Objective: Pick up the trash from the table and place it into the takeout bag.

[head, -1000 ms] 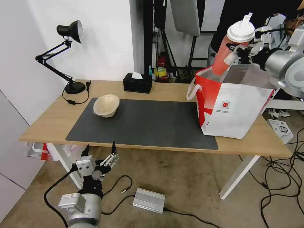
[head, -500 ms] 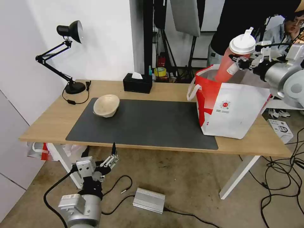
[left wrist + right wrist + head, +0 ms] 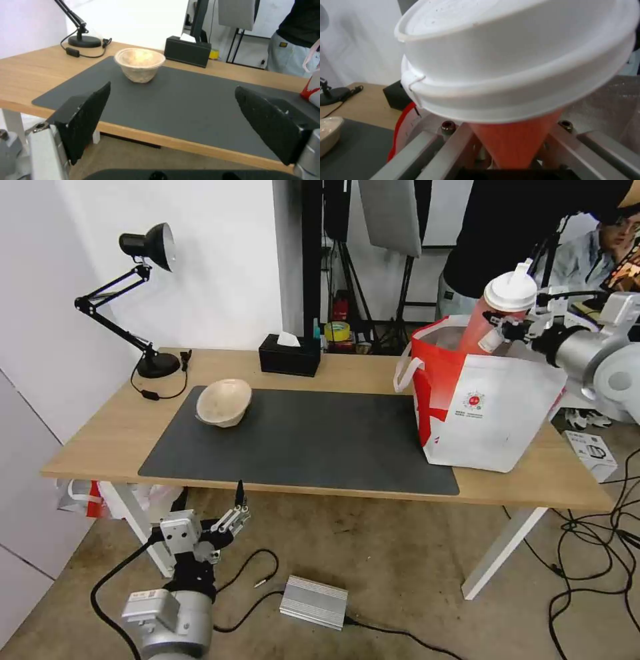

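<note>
One red drink cup (image 3: pixel 490 317), clenched by the right pincer (image 3: pixel 501 321), dipped tilted into the takeout bag (image 3: pixel 490 400) at the counter's (image 3: pixel 347 373) right; the right wrist view revealed its white dome lid (image 3: pixel 516 57); the left pincer (image 3: pixel 212 507), gaping, hung below the near edge; the beige bowl (image 3: pixel 224 403) sat far-left on the mat (image 3: pixel 313 440).

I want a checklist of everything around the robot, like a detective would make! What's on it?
Surface: wood table with a dark grey mat.
Job's things: beige paper bowl upright on the mat; red drink cup partly inside the takeout bag, which stands on the table's right end.
Clutter: black tissue box, desk lamp.
Grippers: right gripper shut on the cup above the bag; left gripper open, low in front of the table.
Cables: lamp cord on the table; several on the floor.
Surroundings: silver box on the floor, light stands behind.
</note>
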Available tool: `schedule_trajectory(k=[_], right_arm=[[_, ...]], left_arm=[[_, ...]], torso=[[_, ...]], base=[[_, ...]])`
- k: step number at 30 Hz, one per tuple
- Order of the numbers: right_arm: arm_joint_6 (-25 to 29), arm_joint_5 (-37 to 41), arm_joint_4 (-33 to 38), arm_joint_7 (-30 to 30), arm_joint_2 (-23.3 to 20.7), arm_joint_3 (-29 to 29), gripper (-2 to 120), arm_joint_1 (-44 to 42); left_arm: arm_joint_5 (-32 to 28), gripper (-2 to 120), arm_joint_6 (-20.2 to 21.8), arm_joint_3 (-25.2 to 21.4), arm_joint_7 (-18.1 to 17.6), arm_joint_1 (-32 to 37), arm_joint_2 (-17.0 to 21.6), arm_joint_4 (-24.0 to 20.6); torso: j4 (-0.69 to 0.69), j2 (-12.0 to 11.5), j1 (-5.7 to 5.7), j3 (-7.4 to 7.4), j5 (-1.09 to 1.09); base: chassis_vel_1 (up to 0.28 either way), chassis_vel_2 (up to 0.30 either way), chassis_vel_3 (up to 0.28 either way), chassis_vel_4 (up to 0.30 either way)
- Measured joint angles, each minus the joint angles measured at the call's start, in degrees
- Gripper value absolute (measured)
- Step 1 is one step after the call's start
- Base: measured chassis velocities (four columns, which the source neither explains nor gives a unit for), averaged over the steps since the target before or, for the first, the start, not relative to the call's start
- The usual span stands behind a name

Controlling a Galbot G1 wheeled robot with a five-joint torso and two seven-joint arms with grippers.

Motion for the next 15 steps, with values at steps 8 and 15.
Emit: schedule_trajectory(k=[8, 15], right_arm=[[-0.54, 0.32, 0.46, 2.35, 0.91, 0.49, 26, -0.92], [-0.93, 0.32, 1.18, 2.92, 0.86, 0.67, 50, -0.83]], left_arm=[[-0.1, 100, 0.17, -0.16, 0.06, -0.03, -0.25, -0.09], [-0.1, 100, 0.21, -0.18, 0.15, -0.18, -0.09, -0.08]], torso=[[0.0, 0.0, 0.0, 0.0, 0.0], [0.0, 0.0, 0.0, 0.0, 0.0]], base=[[0.0, 0.0, 0.0, 0.0], [0.0, 0.0, 0.0, 0.0]])
